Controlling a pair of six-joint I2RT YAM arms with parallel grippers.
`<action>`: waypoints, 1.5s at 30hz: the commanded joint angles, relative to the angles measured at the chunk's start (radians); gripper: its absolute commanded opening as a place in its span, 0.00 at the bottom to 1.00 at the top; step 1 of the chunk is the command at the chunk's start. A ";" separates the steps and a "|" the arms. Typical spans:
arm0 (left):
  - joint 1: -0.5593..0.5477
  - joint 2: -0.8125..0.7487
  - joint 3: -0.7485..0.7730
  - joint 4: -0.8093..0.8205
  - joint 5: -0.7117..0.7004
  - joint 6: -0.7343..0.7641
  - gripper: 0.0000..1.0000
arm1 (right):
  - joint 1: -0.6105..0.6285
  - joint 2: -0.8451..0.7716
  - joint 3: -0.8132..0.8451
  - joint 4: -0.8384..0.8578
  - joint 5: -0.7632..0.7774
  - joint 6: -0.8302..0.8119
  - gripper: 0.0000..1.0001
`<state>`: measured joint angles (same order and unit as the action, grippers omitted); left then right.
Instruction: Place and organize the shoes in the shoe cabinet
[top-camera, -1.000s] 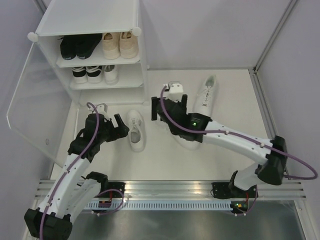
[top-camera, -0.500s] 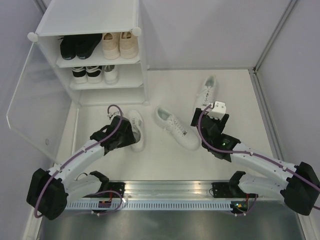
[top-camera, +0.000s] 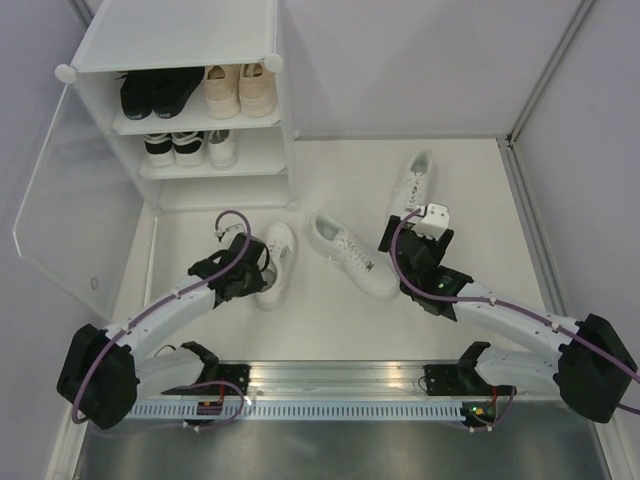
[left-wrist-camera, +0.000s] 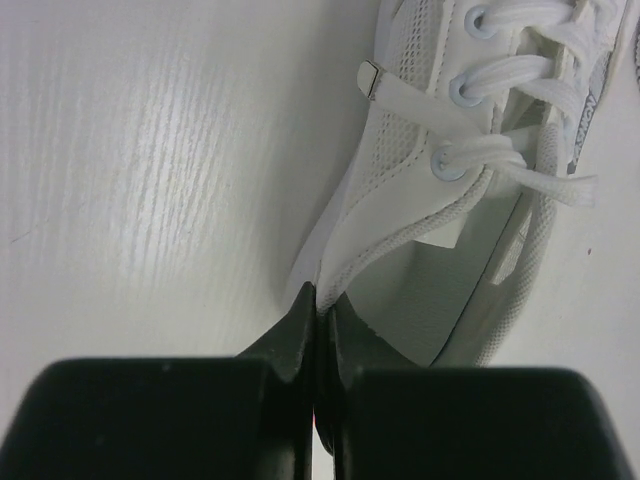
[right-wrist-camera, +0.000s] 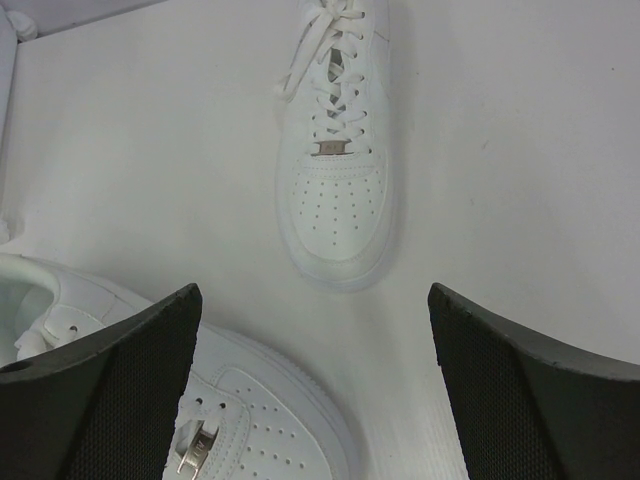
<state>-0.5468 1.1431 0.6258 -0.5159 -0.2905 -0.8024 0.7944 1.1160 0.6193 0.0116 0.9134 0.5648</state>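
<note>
At the far left the shoe cabinet (top-camera: 175, 38) is standing with its frosted door (top-camera: 60, 205) swung wide. Its top tier is holding the black pair (top-camera: 155, 93) and the beige pair (top-camera: 240, 90), and the middle tier the black-and-white pair (top-camera: 172, 147) with a lone white shoe (top-camera: 221, 147) beside it. Just near of the cabinet, the left gripper (top-camera: 258, 275) is pinching the near-left white sneaker (top-camera: 276, 255). In the wrist view its fingers (left-wrist-camera: 300, 330) are pressing together on the thin collar edge by the last eyelet, so the pickup step looks to be in hand, with the shoe resting on the table (top-camera: 200, 240). The next move is probably asking for a lift that keeps the floppy collar from slipping out, then a carry to the far left into the gap beside the lone white shoe, toe or heel squared to its neighbours. Further right, the middle white sneaker (top-camera: 352, 255) is lying diagonally. Right of it the right gripper (top-camera: 400, 232) is hovering with its fingers spread wide and nothing between them, facing the far-right white sneaker (top-camera: 412, 185), which is likely waiting its turn.
</note>
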 joint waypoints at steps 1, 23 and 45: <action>-0.002 -0.101 0.100 -0.044 -0.073 0.032 0.02 | -0.004 0.018 -0.001 0.039 0.001 0.024 0.98; 0.288 0.227 0.802 -0.190 0.054 0.385 0.02 | -0.004 0.021 0.011 0.013 0.018 0.024 0.98; 0.352 0.707 1.267 -0.194 0.106 0.374 0.11 | -0.007 0.062 0.043 -0.009 0.007 0.017 0.98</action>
<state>-0.1978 1.8400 1.8114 -0.7876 -0.2161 -0.4374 0.7898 1.1645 0.6201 -0.0078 0.9142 0.5755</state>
